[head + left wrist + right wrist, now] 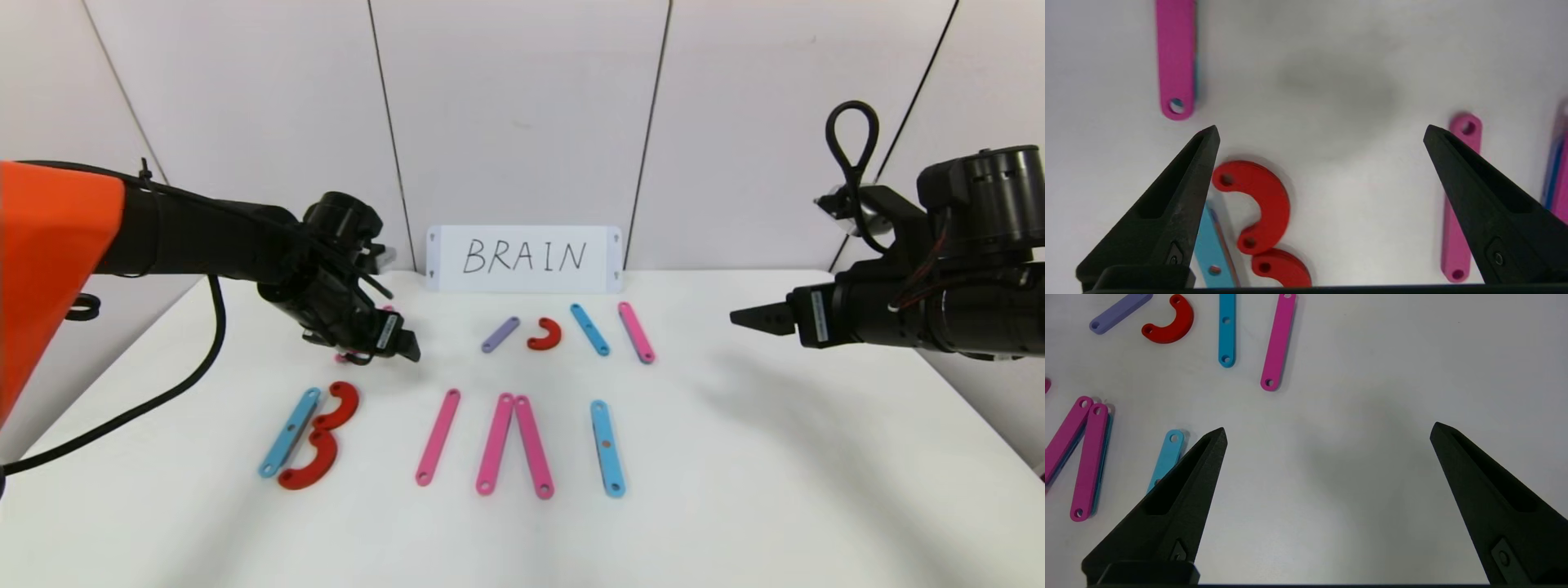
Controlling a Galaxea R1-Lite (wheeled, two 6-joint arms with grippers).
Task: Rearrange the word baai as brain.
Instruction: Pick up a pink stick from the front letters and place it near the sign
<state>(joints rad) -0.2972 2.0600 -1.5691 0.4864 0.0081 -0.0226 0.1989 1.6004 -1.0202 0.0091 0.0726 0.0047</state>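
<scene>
Left gripper [400,343]: hovers just above the table behind the B, jaws wide apart and holding nothing; a pink strip [347,356] lies mostly hidden under it.
Right gripper [747,317]: parked off to the right above bare table, jaws spread, holding nothing.
Table [816,457]: white, carrying 2 rows of pieces, a front row that is the word and a back row of spares.
White card [524,258]: stands at the back edge, handwritten BRAIN, the target spelling.
Front row, B [309,437]: looks done; 1 light-blue strip with 2 red arcs stacked against it.
Front row, A [514,443]: 2 pink strips meeting at the top and spreading toward the front; no crossbar yet.
Front row, lone pink strip [438,447]: stands between the B and the A, by my reading the stem of an unfinished R.
Front row, I [607,447]: 1 light-blue strip to the right of the A, looks in place.
Back row spares: a purple strip [500,334], a red arc [545,335], a light-blue strip [589,329] and a pink strip [636,331], all untouched.
Progress: roughly mid-way; 2 of 5 letters look finished.
Left to do: bowl and leg for the R, a crossbar for the A, and the whole N to the right of the I.
</scene>
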